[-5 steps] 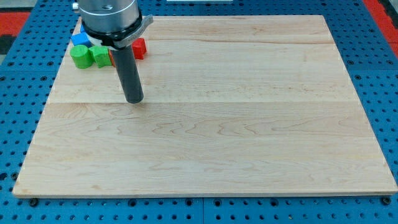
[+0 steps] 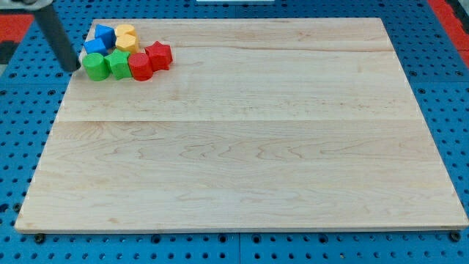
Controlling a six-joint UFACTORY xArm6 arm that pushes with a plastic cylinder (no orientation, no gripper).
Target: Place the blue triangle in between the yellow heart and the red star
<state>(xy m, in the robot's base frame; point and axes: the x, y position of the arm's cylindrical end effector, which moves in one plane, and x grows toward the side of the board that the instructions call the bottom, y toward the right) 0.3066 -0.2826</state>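
All the blocks sit in a tight cluster at the board's top-left corner. Two blue blocks are there, one at the back (image 2: 105,34) and one in front of it (image 2: 94,47); I cannot tell which is the triangle. Two yellow blocks (image 2: 126,31) (image 2: 126,42) lie right of them, shapes unclear. The red star (image 2: 159,55) is at the cluster's right end, touching a second red block (image 2: 139,66). My tip (image 2: 72,67) is just past the board's left edge, close to the left of a green block (image 2: 94,66).
A second green block (image 2: 118,64) sits between the first green block and the red block. The wooden board (image 2: 242,147) lies on a blue perforated table (image 2: 15,147).
The rod has moved from the board, just below the red blocks, to the view's left and up, off the board's left edge. The blocks it hid now show.
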